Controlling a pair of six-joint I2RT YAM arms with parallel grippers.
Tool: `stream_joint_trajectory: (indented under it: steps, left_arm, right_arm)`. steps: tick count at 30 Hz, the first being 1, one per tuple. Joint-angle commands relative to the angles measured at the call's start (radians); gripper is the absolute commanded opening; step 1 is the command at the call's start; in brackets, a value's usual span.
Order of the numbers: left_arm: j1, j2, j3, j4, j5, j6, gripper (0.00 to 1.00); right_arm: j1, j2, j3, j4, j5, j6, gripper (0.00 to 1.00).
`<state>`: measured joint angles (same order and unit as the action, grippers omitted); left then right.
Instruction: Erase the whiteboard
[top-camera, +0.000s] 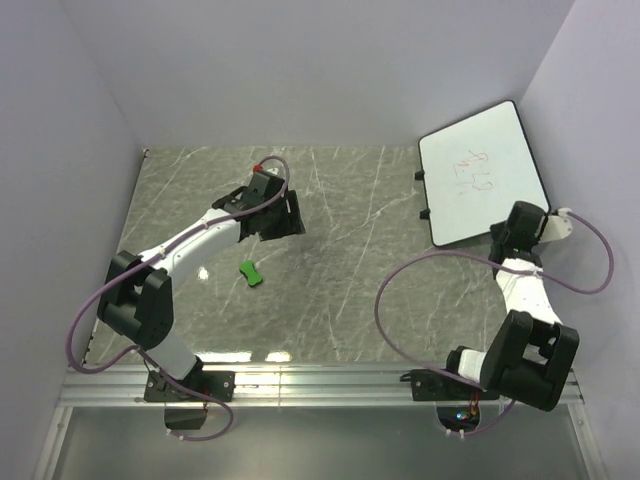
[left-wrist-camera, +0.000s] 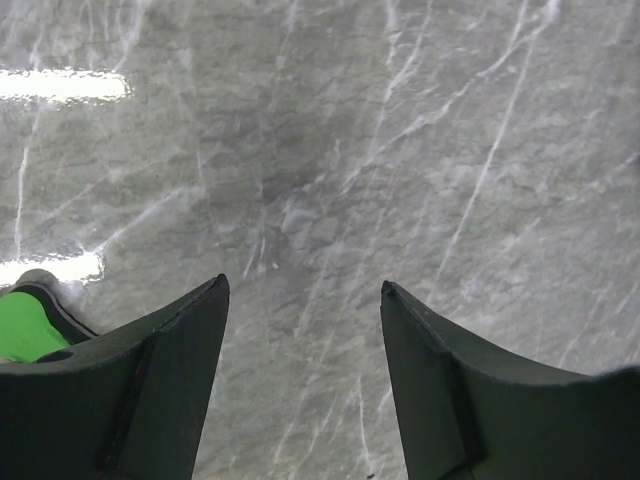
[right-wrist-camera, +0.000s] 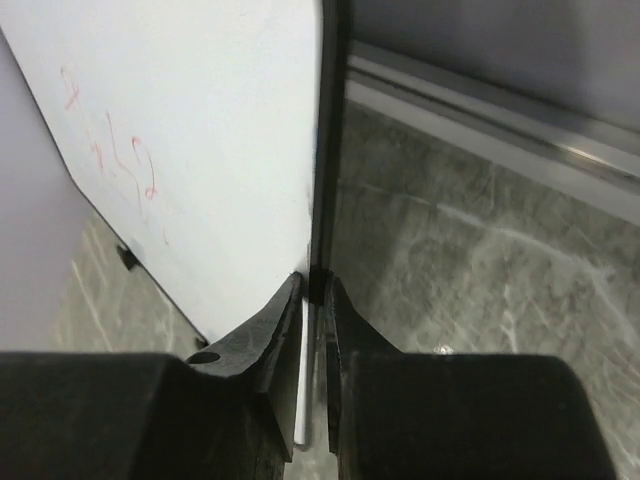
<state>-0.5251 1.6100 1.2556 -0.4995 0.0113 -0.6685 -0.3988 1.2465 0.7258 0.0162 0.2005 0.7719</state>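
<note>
I see the whiteboard (top-camera: 480, 175) in the far right corner of the surface (top-camera: 350, 280). It is a flat, glossy white rectangle with rounded corners and a thin black rim. 2 small black feet (top-camera: 418, 175) stick out from its left edge. Faint red scribbles (top-camera: 475, 172) run across its middle; otherwise its face is clean and smooth. It looks tilted, but I cannot tell how much of it rests on the surface.

The right gripper (top-camera: 505, 232) sits at the board's near edge. From the right wrist view its black fingers (right-wrist-camera: 270, 320) are pressed nearly together, pinching the whiteboard's rim between them.

The left gripper (top-camera: 285, 215) hangs over the middle-left of the surface, well apart from the board. Its 2 dark, wedge-shaped fingers (left-wrist-camera: 190, 330) are spread with only bare stone between them.

The surface is polished grey-green marble with white veins. A small green block (top-camera: 251, 273) lies on it, near the left arm.
</note>
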Motion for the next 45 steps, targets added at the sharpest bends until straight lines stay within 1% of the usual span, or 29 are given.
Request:
stream_joint_trajectory:
  steps: [1, 2, 5, 10, 13, 17, 19, 25, 29, 32, 33, 34, 36, 37, 39, 40, 42, 43, 45]
  left_arm:
    - [-0.006, -0.042, -0.033, 0.088, -0.050, -0.037, 0.68]
    - [-0.004, -0.042, -0.039, 0.107, -0.051, -0.042, 0.67]
    - [-0.004, -0.032, -0.058, 0.136, -0.060, -0.048, 0.65]
    - [-0.004, -0.002, -0.058, 0.170, -0.073, -0.056, 0.59]
    - [-0.004, 0.005, -0.050, 0.177, -0.080, -0.057, 0.57]
    - [-0.004, 0.010, -0.036, 0.173, -0.102, -0.052, 0.59]
    - [-0.003, 0.008, -0.036, 0.170, -0.108, -0.052, 0.59]
    - [-0.003, -0.005, -0.059, 0.174, -0.119, -0.059, 0.59]
    - [-0.001, -0.012, -0.074, 0.184, -0.116, -0.066, 0.58]
    - [-0.003, -0.010, -0.071, 0.179, -0.116, -0.063, 0.58]
    - [-0.003, -0.010, -0.070, 0.177, -0.116, -0.063, 0.59]
    - [-0.003, -0.013, -0.068, 0.176, -0.123, -0.062, 0.60]
    - [-0.003, -0.021, -0.068, 0.176, -0.128, -0.062, 0.63]
    - [-0.003, -0.024, -0.068, 0.177, -0.132, -0.060, 0.64]
    - [-0.003, -0.032, -0.070, 0.179, -0.135, -0.060, 0.67]
    - [-0.003, -0.035, -0.070, 0.179, -0.139, -0.062, 0.68]
    - [-0.003, -0.038, -0.074, 0.182, -0.136, -0.065, 0.69]
    - [-0.003, -0.041, -0.076, 0.190, -0.132, -0.068, 0.69]
    - [-0.003, -0.041, -0.081, 0.196, -0.123, -0.069, 0.69]
  right_arm:
    - [0.099, -0.045, -0.028, -0.074, 0.036, -0.054, 0.00]
    - [0.139, -0.058, -0.034, -0.088, 0.036, -0.065, 0.00]
    - [0.190, -0.073, -0.032, -0.148, 0.037, -0.075, 0.00]
    - [0.238, -0.148, -0.075, -0.192, -0.025, -0.063, 0.00]
    - [0.290, -0.214, -0.101, -0.228, -0.044, -0.056, 0.00]
    - [0.354, -0.261, -0.126, -0.275, -0.064, -0.039, 0.00]
    - [0.379, -0.291, -0.152, -0.268, -0.093, -0.020, 0.00]
    - [0.431, -0.334, -0.210, -0.265, -0.099, 0.021, 0.00]
    - [0.434, -0.331, -0.200, -0.271, -0.070, 0.012, 0.00]
    - [0.433, -0.337, -0.169, -0.286, -0.099, 0.006, 0.00]
    - [0.433, -0.341, -0.158, -0.295, -0.110, 0.000, 0.11]
    - [0.436, -0.358, -0.131, -0.321, -0.113, -0.008, 0.42]
    - [0.437, -0.392, -0.095, -0.358, -0.125, -0.013, 0.64]
    - [0.436, -0.430, -0.053, -0.395, -0.128, -0.028, 0.84]
    - [0.442, -0.456, 0.009, -0.453, -0.121, -0.037, 0.87]
    - [0.442, -0.469, 0.079, -0.513, -0.090, -0.048, 0.88]
    - [0.442, -0.479, 0.148, -0.565, -0.047, -0.066, 0.88]
    - [0.442, -0.478, 0.222, -0.614, 0.002, -0.075, 0.88]
    - [0.440, -0.458, 0.297, -0.668, 0.089, -0.089, 0.87]
